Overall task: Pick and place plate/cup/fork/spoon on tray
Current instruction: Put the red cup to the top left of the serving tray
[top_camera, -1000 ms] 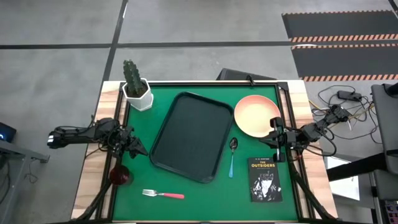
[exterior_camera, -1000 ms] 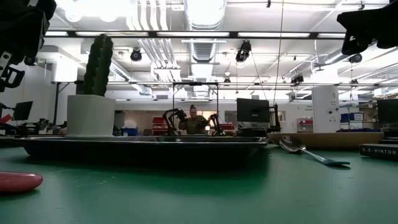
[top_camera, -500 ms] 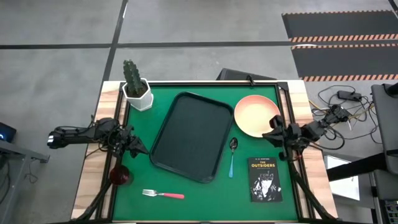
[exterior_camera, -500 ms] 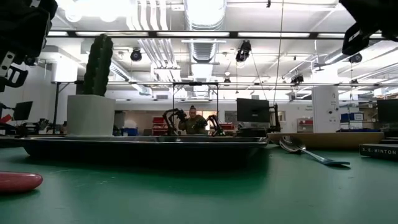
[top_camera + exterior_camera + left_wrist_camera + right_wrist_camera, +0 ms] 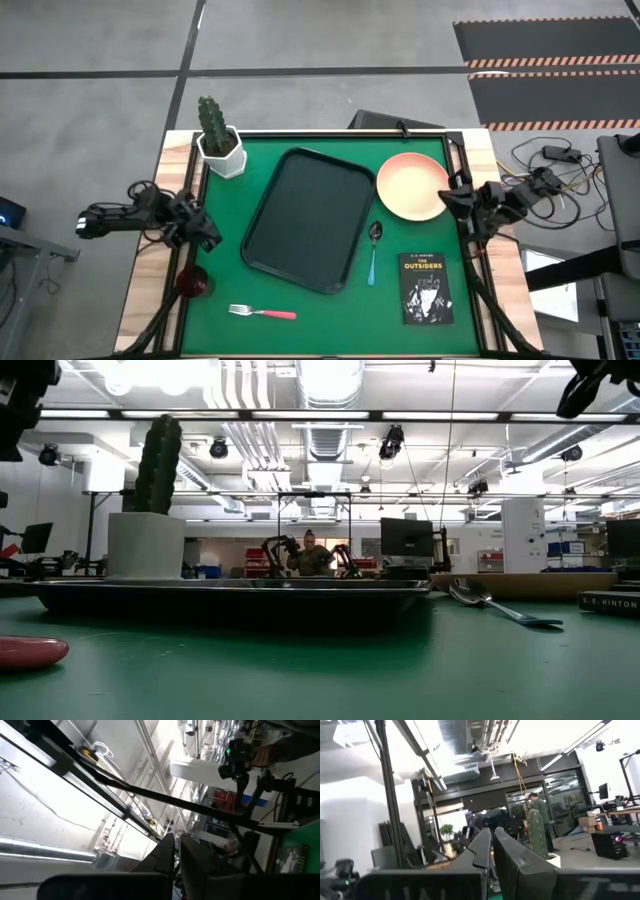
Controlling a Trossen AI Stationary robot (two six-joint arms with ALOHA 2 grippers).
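The dark tray (image 5: pixel 300 220) lies mid-table; it also shows in the low view (image 5: pixel 230 596). The peach-pink plate (image 5: pixel 410 187) lies to the tray's right, near the far edge. The blue-handled spoon (image 5: pixel 373 252) lies between the tray and a black book. The pink-handled fork (image 5: pixel 262 312) lies near the near edge. The dark red cup (image 5: pixel 193 283) stands at the near left. My left gripper (image 5: pixel 211 240) is shut and empty, left of the tray above the cup's side. My right gripper (image 5: pixel 451 191) is shut and empty beside the plate's right rim, raised above the table.
A cactus in a white hexagonal pot (image 5: pixel 220 145) stands at the far left corner. A black book (image 5: pixel 425 288) lies at the near right. Cables lie on the floor beyond the table's right edge. A person shows far off in the room (image 5: pixel 312 555).
My right gripper has drawn back toward the table's right edge and far side, rising and tipping upward beside the plate. My left gripper has drawn back a little toward the left edge and risen. Nothing on the table has moved.
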